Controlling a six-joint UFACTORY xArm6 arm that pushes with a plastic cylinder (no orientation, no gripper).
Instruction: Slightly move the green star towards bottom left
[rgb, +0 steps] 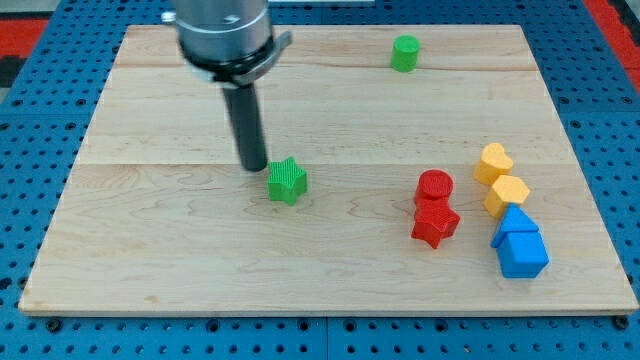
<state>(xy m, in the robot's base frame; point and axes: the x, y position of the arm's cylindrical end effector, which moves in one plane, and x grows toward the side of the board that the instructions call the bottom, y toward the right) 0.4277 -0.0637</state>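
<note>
The green star (287, 181) lies on the wooden board (150, 230), a little left of the middle. My tip (253, 166) stands just to the star's upper left, very close to it or touching its edge. The dark rod rises from there to the grey arm body at the view's top.
A green cylinder (405, 53) stands near the board's top edge. At the right are a red cylinder (434, 186) above a red star (434, 223), a yellow heart (493, 162), a yellow hexagon (507, 194) and two blue blocks (519, 244). Blue pegboard surrounds the board.
</note>
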